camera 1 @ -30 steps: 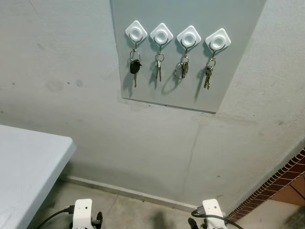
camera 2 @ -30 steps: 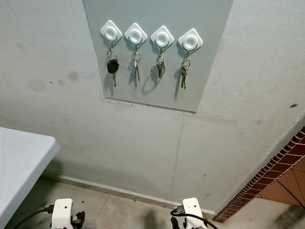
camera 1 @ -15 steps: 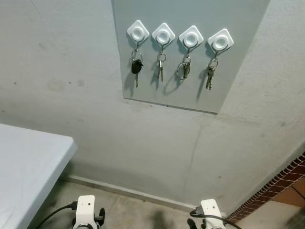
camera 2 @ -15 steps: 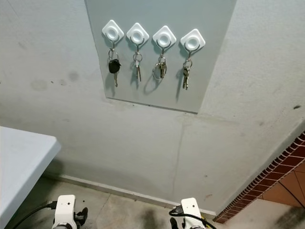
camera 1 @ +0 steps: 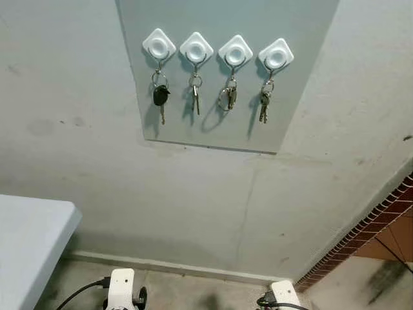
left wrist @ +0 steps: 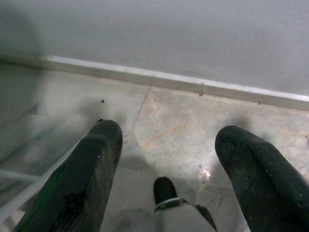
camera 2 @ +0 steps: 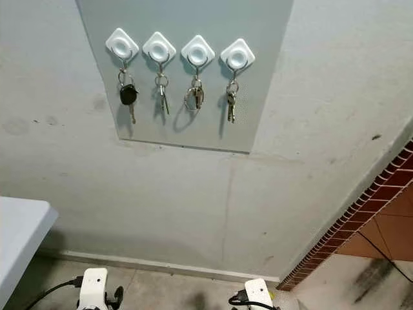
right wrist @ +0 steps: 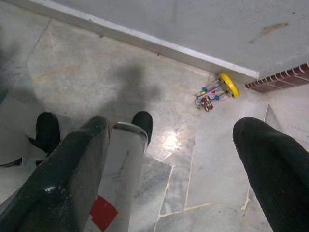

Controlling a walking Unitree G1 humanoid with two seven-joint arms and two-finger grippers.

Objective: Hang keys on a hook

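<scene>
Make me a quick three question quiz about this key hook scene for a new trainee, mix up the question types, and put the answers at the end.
1. True or false: every white hook on the grey panel already carries keys.
2. Multiple choice: the key with the black head hangs from which hook, counted from the robot's left? A) first B) second C) fourth
3. Fill in: the jaws of the left gripper and the right gripper are both ____, with nothing between them, pointing at the floor.

Key: 1 true; 2 A; 3 open
</scene>
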